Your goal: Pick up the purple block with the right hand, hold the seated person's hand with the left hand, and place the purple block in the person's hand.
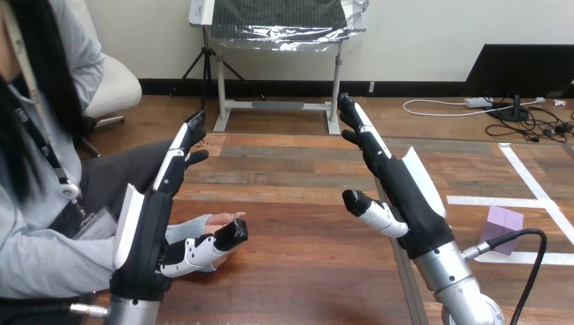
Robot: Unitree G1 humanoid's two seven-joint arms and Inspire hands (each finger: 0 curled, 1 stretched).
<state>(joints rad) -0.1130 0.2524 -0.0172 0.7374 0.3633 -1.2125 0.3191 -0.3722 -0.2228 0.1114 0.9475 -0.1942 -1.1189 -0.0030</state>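
Observation:
The purple block (502, 229) lies on the table at the right, just right of my right forearm. My right hand (399, 186) is raised over the table's middle, fingers straight and pointing away, thumb out to the left, holding nothing. My left hand (159, 217) is raised at the left, fingers straight and pointing up and away. The person's hand (215, 223) rests palm up on the table just right of my left hand. My left thumb (213, 245) lies along its near side, touching or just over it; I cannot tell which.
The person sits at the table's left side, their forearm (54, 261) running behind my left arm. White tape lines (541, 196) mark the table at the right, around the block. A seam in the tabletop (406, 284) runs under my right arm.

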